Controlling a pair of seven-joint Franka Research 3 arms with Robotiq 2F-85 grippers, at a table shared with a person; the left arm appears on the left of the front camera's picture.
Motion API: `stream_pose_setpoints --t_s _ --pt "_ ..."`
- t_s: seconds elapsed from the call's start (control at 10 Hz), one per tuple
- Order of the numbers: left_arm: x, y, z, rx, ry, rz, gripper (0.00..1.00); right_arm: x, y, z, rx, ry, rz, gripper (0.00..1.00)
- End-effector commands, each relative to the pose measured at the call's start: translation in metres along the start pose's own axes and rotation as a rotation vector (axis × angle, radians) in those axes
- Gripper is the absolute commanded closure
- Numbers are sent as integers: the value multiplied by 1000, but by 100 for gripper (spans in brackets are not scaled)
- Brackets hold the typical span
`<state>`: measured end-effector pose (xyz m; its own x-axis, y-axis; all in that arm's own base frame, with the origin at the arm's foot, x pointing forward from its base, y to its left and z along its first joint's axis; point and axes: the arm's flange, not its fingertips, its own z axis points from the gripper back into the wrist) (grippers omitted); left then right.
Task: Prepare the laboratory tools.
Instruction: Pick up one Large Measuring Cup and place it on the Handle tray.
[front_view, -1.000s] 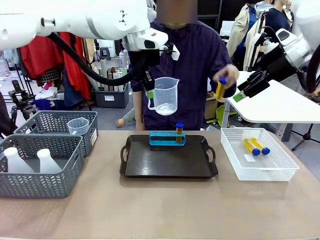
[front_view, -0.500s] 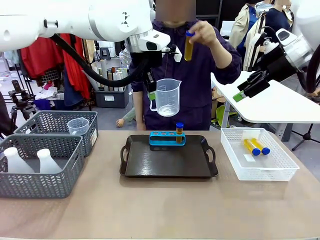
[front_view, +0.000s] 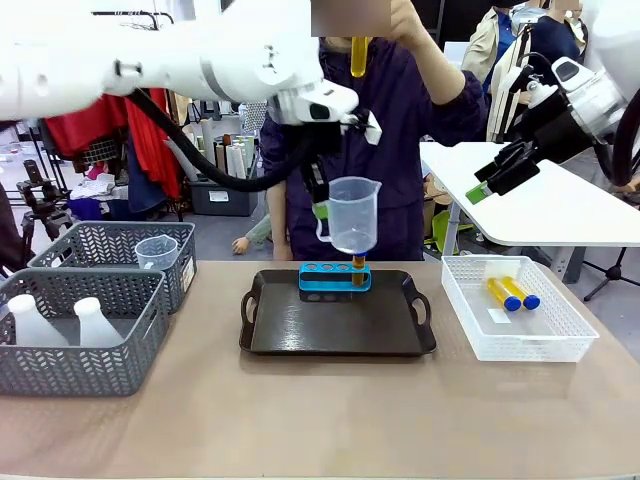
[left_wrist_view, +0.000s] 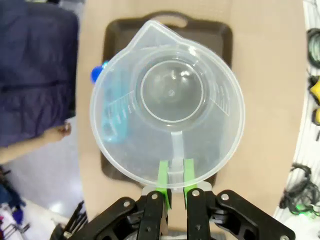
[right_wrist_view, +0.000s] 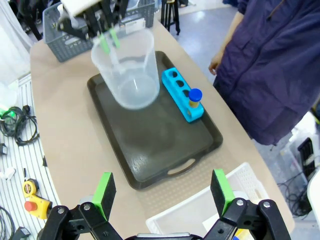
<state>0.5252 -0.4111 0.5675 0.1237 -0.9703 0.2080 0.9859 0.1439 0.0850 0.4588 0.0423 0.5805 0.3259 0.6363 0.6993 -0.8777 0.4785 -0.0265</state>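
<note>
**Beaker held by its handle above the tray**

The black tray (front_view: 330, 332) lies mid-table in the front view. A blue rack (front_view: 325, 279) sits at its far edge with one tube (front_view: 359, 262) standing in it. At lower left a grey basket (front_view: 90, 370) holds two flasks (front_view: 30, 322). At lower right a white mesh basket (front_view: 530, 350) holds two more tubes (front_view: 510, 293).

The beaker (front_view: 352, 213) hangs in the air at frame centre, over the rack. The left gripper (left_wrist_view: 176, 181) is pinched on its handle, one pad on either side. It looks empty, so it should be light. The thin clear wall would likely flex and slip, which makes the handle the firm hold.

The right gripper (right_wrist_view: 163, 192) has its fingers wide apart, with nothing between them. At the top of the front view a person's hand (front_view: 405, 20) holds up another tube (front_view: 358, 55).
</note>
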Motion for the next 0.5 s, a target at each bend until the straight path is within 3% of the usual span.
stream_pose_setpoints --t_s 0.0,0.4 --pt "30 13 -20 -4 23 -78 100 1 0 0 6 -15 2 0" --pt "44 24 -86 3 98 -109 100 1 0 0 6 -15 2 0"
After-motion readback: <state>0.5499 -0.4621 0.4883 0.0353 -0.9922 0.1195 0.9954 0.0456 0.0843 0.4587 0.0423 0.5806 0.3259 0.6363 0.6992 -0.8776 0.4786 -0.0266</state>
